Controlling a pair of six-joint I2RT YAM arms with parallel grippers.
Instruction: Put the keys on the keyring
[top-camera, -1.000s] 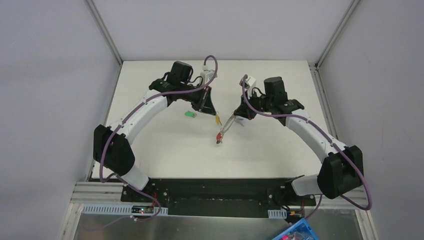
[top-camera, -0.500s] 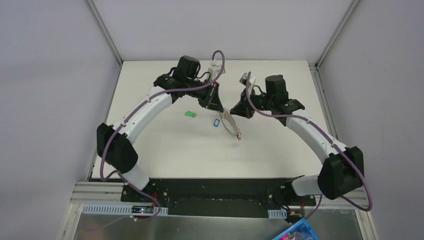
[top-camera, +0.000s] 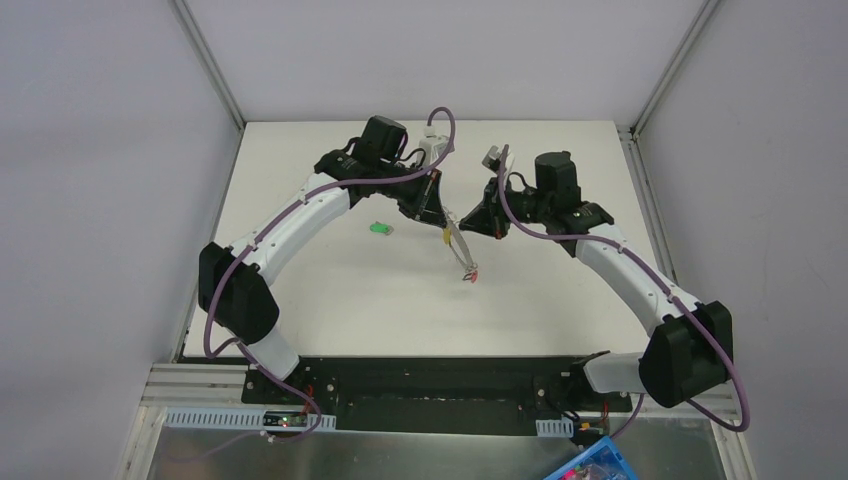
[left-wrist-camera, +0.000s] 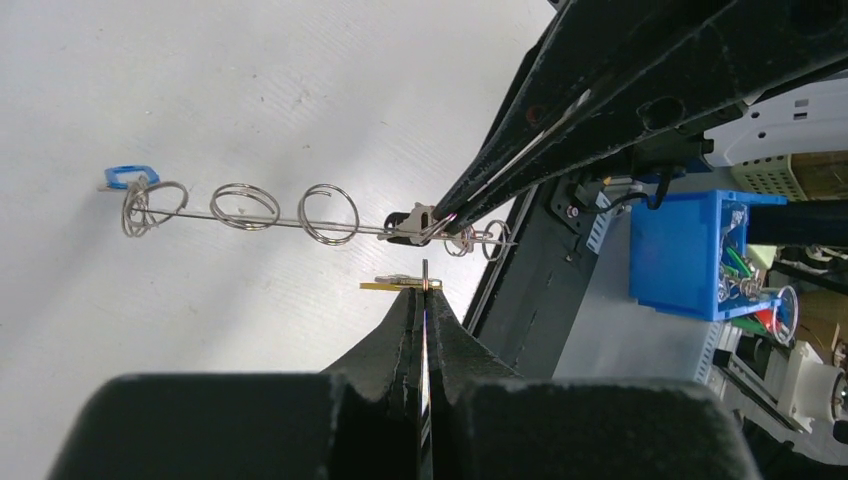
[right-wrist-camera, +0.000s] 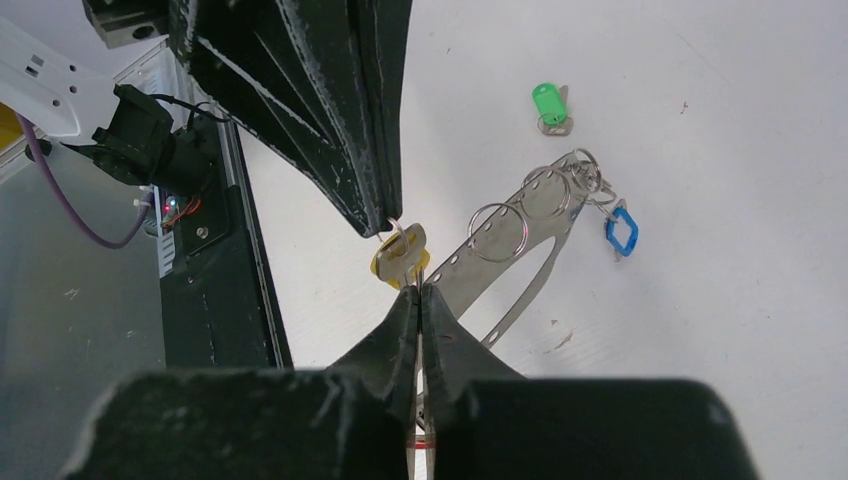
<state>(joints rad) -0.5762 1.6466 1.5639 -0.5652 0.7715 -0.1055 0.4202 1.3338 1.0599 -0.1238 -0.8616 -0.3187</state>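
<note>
My left gripper pinches the yellow key just beside the keyring, whose near end my right gripper clamps.

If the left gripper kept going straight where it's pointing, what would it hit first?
Most likely the keyring, right where the right gripper pinches it, with the left gripper's yellow key touching first; depth is unclear.
</note>
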